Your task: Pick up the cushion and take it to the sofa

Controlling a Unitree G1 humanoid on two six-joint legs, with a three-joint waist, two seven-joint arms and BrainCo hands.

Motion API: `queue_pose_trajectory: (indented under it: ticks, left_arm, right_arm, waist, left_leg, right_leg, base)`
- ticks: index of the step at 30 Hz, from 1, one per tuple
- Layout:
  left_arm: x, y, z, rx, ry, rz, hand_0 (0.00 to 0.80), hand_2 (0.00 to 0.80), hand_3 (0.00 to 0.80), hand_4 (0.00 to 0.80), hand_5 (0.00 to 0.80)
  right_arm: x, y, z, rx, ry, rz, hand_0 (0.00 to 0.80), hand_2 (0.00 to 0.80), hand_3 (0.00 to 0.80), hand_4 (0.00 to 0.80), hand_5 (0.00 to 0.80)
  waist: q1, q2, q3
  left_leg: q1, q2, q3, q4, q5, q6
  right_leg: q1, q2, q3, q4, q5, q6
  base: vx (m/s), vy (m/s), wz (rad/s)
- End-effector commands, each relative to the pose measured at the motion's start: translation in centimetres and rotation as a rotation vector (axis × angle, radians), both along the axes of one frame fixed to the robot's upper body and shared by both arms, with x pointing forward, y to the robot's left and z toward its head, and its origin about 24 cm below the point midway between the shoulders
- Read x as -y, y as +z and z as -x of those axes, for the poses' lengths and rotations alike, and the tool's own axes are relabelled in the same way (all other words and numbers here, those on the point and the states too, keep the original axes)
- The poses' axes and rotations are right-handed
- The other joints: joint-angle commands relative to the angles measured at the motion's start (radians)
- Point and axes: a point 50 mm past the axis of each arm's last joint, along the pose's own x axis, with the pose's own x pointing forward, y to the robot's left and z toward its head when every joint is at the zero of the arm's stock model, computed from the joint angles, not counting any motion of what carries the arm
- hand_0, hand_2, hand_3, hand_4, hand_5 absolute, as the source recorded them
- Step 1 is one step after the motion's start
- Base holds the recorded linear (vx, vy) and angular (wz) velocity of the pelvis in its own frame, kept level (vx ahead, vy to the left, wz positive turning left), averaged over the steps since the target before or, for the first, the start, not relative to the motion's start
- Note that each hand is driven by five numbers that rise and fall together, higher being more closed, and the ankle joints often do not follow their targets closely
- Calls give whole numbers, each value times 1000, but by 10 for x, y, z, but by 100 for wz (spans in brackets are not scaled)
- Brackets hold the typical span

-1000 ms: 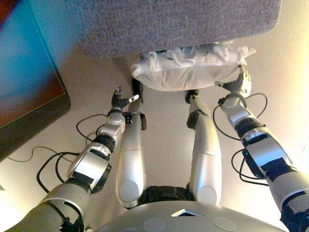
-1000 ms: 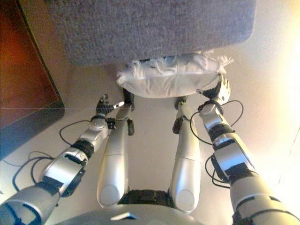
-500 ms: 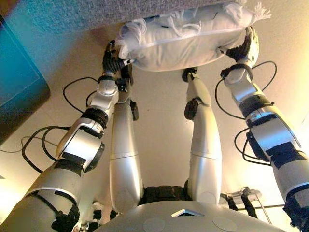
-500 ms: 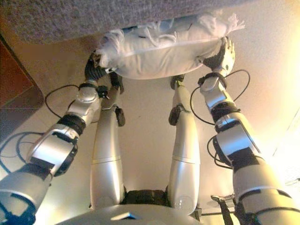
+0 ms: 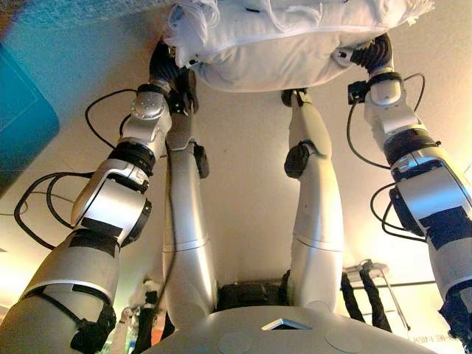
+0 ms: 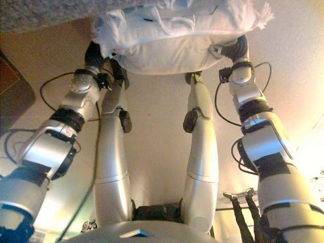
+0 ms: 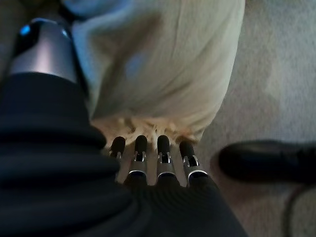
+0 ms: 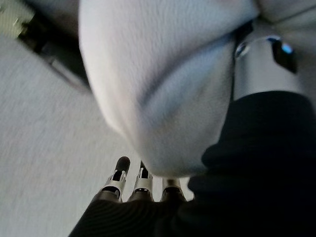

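Pale floor point(image 5: 251, 184) runs beneath, with the grey sofa's point(image 6: 40, 12) edge at the far side. On the floor, the white cushion point(image 5: 280, 44) rests between both hands, just beside the sofa's front edge. Left hand point(image 7: 153, 158) presses one end with fingers straight (tips touching the fringe). Right hand point(image 8: 133, 180) presses the opposite end, its fingers straight under the fabric.

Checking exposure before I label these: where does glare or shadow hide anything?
Right eye view: strong glare whitens the floor along the right edge, beside the right arm. Left eye view: the cushion shades its own underside, darkening the left hand and right hand. Wrist views: no glare; straight fingers evenly lit.
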Motion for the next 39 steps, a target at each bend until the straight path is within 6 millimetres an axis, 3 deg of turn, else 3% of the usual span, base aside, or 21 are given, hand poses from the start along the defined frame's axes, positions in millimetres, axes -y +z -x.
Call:
queue_pose_trajectory:
  ticks: [1,3,5,6,8,9,10,18,21,24,29,33,39]
  left_arm:
    - [30,8,2,12,-232,156,0,0,0,0,0]
    - [38,9,3,-24,-331,179,0,0,0,0,0]
    - [45,17,5,-40,-395,166,725,725,725,725,725]
    - [49,19,7,-39,-415,161,800,800,800,800,800]
    - [57,22,10,-39,-460,152,800,800,800,800,800]
    - [59,22,11,-38,-471,162,800,800,800,800,800]
    - [64,23,14,-34,-489,181,800,800,800,800,800]
    - [75,21,23,-6,-588,328,800,800,800,800,800]
    - [42,39,11,29,-591,347,800,800,800,800,800]
    - [39,32,12,31,-575,365,800,800,800,800,800]
    - [50,2,25,21,-565,405,800,800,800,800,800]
    - [48,-31,47,62,-538,491,800,800,800,800,800]
    - [35,-60,81,109,-476,555,800,800,800,800,800]
  right_arm:
    - [-38,-18,5,-58,346,-94,0,0,0,0,0]
    - [-29,-12,4,-100,379,-95,0,0,0,0,0]
    - [-32,0,6,-125,509,-150,0,0,0,0,0]
    - [-36,3,8,-134,565,-169,0,0,0,0,0]
    - [-46,14,14,-131,697,-173,0,0,0,0,0]
    - [-48,16,16,-121,733,-172,615,615,615,615,615]
    - [-52,20,18,-114,780,-174,800,800,800,800,800]
    - [-48,33,22,-52,794,-145,800,800,800,800,800]
    - [-35,32,18,-56,782,-132,800,800,800,800,800]
    - [-37,28,19,-52,778,-112,800,800,800,800,800]
    - [-41,4,28,-65,747,-128,800,800,800,800,800]
    - [-39,-31,48,-51,750,-171,800,800,800,800,800]
    - [-40,-69,85,-13,748,-251,800,800,800,800,800]
  waist:
    - [17,32,1]
    - [20,31,1]
    - [23,28,1]
    - [23,28,1]
    - [21,30,1]
    - [21,30,1]
    - [18,34,1]
    - [14,64,1]
    - [3,69,1]
    - [4,63,1]
    - [5,59,1]
    - [3,51,1]
    - [16,32,1]
  left_leg:
    - [-53,-49,-34,24,-39,25]
    - [-71,-53,-41,43,-45,22]
    - [-87,-53,-47,53,-43,18]
    - [-94,-55,-50,54,-41,17]
    - [-106,-59,-51,54,-34,16]
    - [-108,-60,-51,52,-31,15]
    - [-113,-64,-50,53,-29,15]
    - [-107,-72,-43,48,-17,7]
    - [-96,-59,-29,42,-5,0]
    - [-65,-53,-34,25,-2,-1]
    - [64,-45,-36,-43,25,4]
    - [260,-41,-26,-87,40,4]
    - [596,-44,38,-182,38,20]
  right_leg:
    - [-27,-26,25,136,-117,84]
    - [-42,-35,25,145,-109,91]
    - [-56,-46,21,153,-102,98]
    - [-62,-47,21,152,-100,98]
    - [-76,-50,22,154,-95,100]
    - [-78,-51,23,152,-93,100]
    - [-85,-51,26,149,-90,102]
    - [-90,-54,49,145,-82,109]
    - [-80,-48,56,156,-86,106]
    - [-53,-45,59,130,-78,109]
    - [74,-33,59,61,-58,109]
    - [260,-37,56,12,-37,113]
    - [585,-70,-26,-80,-34,126]
  base:
    - [2,3,-4]
    - [13,-24,-6]
    - [27,-42,-11]
    - [26,-28,-8]
    - [0,0,0]
    - [12,20,3]
    - [9,30,6]
    - [-2,53,3]
    - [-9,79,2]
    - [-1,26,2]
    - [10,-5,-2]
    - [9,-22,2]
    - [44,-32,10]
